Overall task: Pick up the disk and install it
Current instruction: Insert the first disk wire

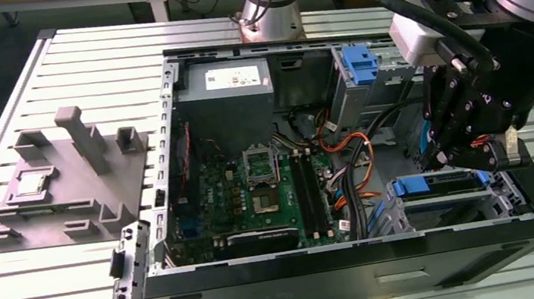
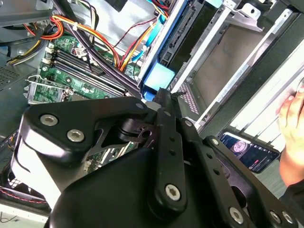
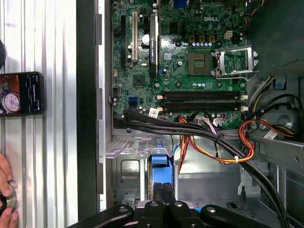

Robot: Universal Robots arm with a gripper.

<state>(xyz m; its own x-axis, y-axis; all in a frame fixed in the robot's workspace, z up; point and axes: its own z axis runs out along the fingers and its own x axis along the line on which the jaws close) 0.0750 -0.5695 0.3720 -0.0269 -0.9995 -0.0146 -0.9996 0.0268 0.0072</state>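
The disk (image 1: 436,184), in its blue carrier frame, sits in the metal drive cage (image 1: 498,201) at the case's front corner, on the exterior view's right. In both wrist views its blue frame end (image 3: 160,172) (image 2: 159,76) shows just ahead of my fingertips. My gripper (image 1: 481,163) (image 3: 164,192) (image 2: 161,95) hangs right over the cage. Its two black fingers are shut together with the tips against the blue frame end. I cannot tell how deep the drive is seated.
The open computer case (image 1: 362,260) lies on a slatted table, with the motherboard (image 3: 190,61) and orange and black cables (image 3: 213,142) beside the cage. A bare blue bracket (image 1: 363,61) stands at the back. A grey fixture (image 1: 67,182) lies on the exterior view's left. A phone (image 3: 21,93) and a person's hand (image 3: 5,190) rest outside the case.
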